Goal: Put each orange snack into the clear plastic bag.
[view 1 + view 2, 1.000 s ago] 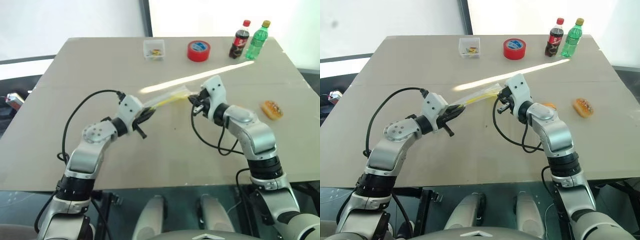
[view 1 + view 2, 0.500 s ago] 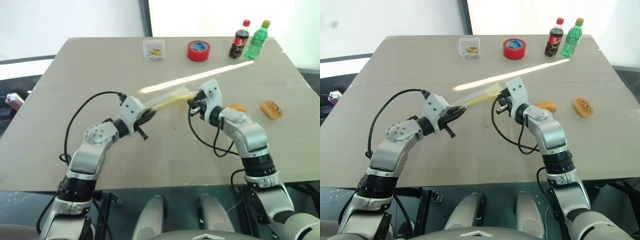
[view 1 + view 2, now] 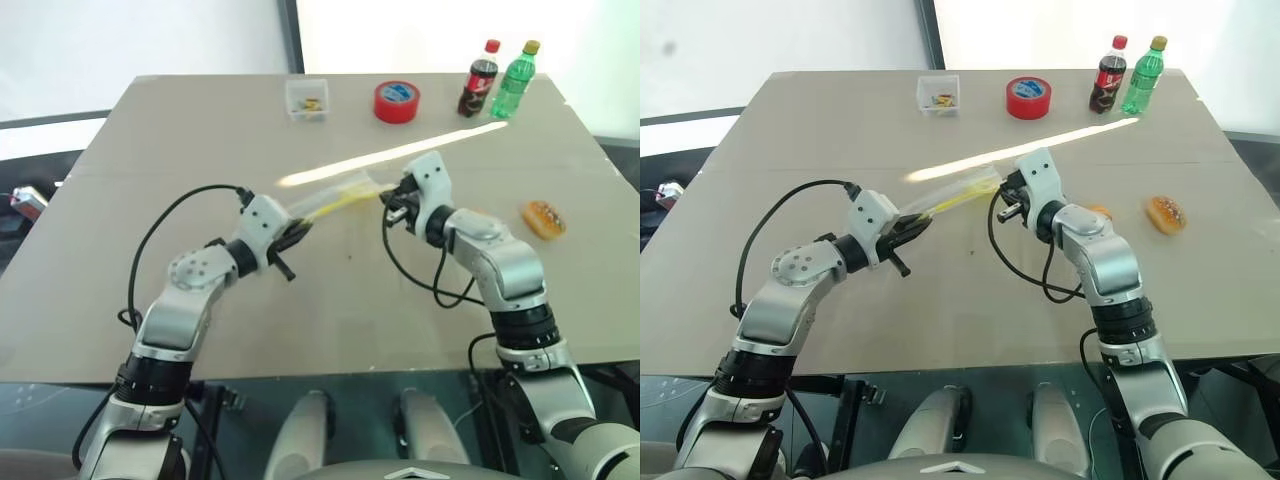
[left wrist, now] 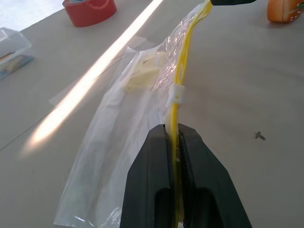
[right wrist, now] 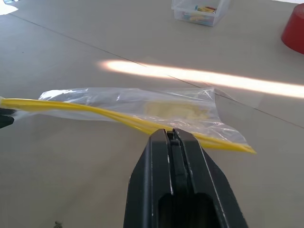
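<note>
The clear plastic bag (image 3: 335,198) hangs stretched just above the table between my two grippers, its yellow seal strip (image 4: 181,71) along the near edge. My left gripper (image 3: 298,226) is shut on one end of the strip. At the other end, my right gripper (image 3: 385,203) is shut on the strip too. A pale yellowish patch (image 5: 173,110) shows through the film. One orange snack (image 3: 543,218) lies on the table to the right of my right arm. A second orange snack (image 3: 1098,212) peeks out from behind that forearm.
Along the table's far edge stand a small clear box (image 3: 307,99) with yellow bits, a red tape roll (image 3: 397,101), a cola bottle (image 3: 479,78) and a green bottle (image 3: 514,79). A bright streak of sunlight (image 3: 400,153) crosses the tabletop behind the bag.
My right forearm swayed slightly left and came back. Both grippers keep the same hold on the bag, which has not moved.
</note>
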